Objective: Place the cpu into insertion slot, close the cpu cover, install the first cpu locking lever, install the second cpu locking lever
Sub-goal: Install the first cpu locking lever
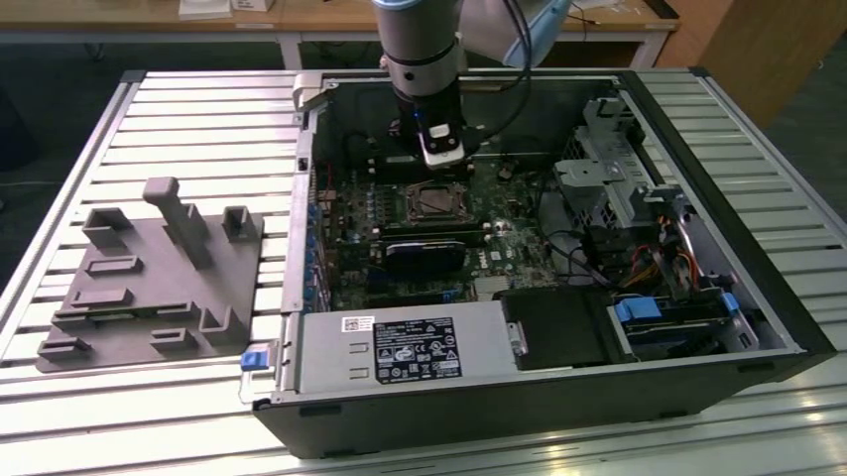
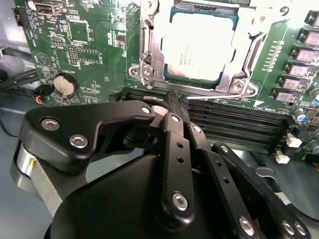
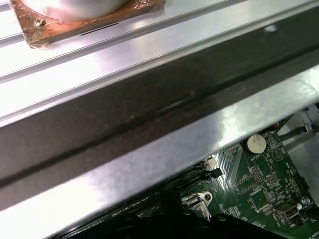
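Slatted metal table [image 1: 198, 109], open PC case [image 1: 530, 416]; cpu [image 2: 199, 47] seated under cpu cover [image 2: 152, 50]; tool [image 2: 173, 99] pinched narrow beside it.

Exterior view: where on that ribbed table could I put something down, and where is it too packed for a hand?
Bare table slats lie behind the grey fixture block, on the exterior view's left of the computer case; another strip runs in front of both. Inside the case is crowded: power supply, cables, and the arm above the insertion slot.
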You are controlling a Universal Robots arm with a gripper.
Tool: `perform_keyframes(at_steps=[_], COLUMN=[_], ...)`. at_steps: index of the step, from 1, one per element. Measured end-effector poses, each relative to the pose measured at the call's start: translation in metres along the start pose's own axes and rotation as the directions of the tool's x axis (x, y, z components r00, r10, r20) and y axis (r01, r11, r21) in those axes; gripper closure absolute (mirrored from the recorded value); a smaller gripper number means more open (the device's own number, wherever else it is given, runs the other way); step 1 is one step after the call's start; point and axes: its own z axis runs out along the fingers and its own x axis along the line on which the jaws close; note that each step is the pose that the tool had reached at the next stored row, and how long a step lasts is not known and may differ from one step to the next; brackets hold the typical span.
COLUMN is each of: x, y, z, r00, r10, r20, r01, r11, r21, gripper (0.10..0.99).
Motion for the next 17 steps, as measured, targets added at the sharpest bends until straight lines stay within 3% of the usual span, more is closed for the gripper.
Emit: perform_keyframes(at_steps=[17], x=[0.0025], y=[0.0016], z=[0.0031], r00=[0.9996], r10=[0.028], r20=[0.0089], r01=[-0.028], r11=[0.9996], r21=[0.008], gripper=[0.980])
